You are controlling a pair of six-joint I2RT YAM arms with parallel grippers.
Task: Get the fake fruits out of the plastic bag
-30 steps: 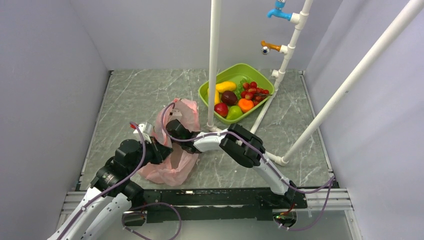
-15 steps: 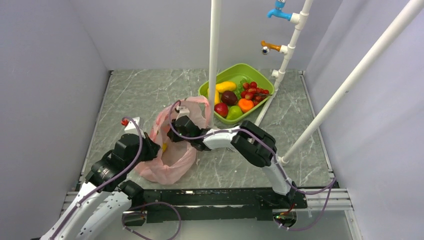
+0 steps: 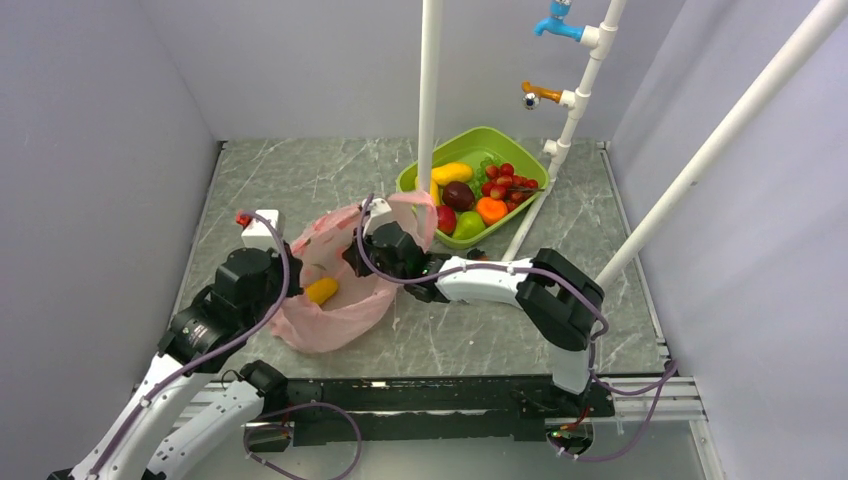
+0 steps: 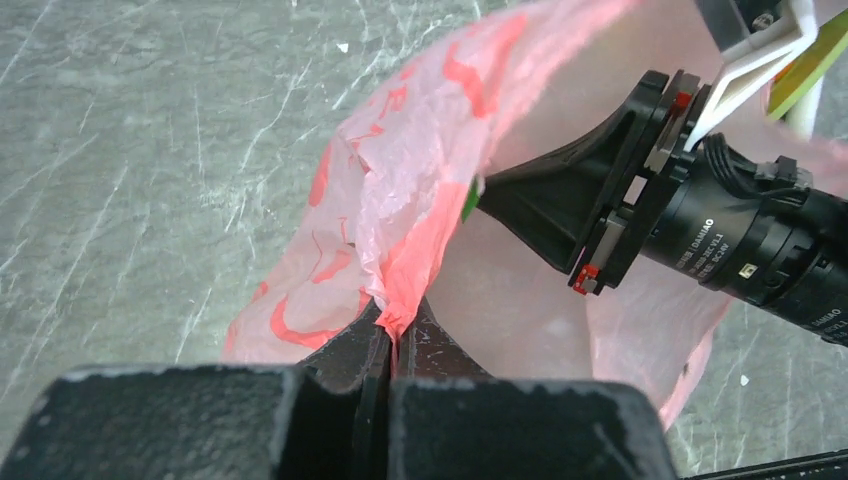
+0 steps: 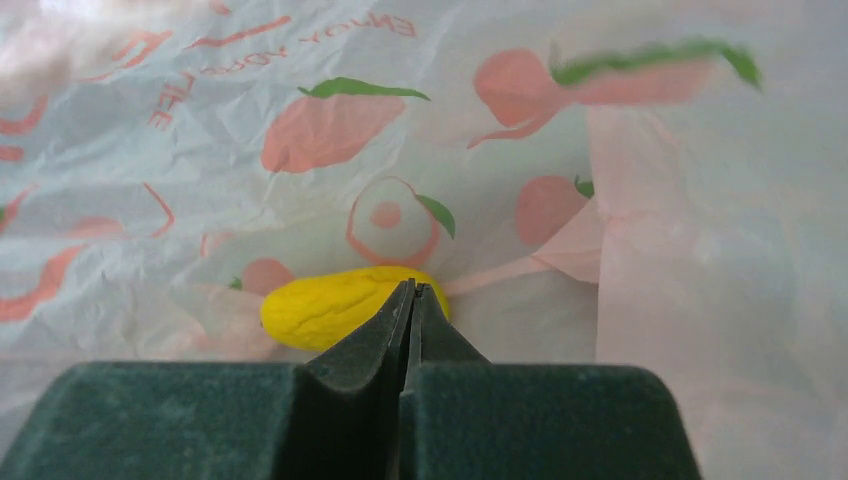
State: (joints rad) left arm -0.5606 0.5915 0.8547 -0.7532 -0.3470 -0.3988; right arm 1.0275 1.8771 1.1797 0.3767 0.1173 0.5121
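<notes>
The thin, translucent pink plastic bag lies left of centre in the top view, its mouth spread between both arms. The left gripper is clenched on a bunched fold of the rim at the bottom centre of its own view. The right gripper has its jaws pressed together, apparently on nothing, inside the bag's mouth. A small yellow oblong plastic fruit rests on the bag's floor. It looks light, hard and matte, so likely not slippery, and a grip across its narrow middle suits best. The film is limp and probably tears easily

Green tub; white pipes
</notes>
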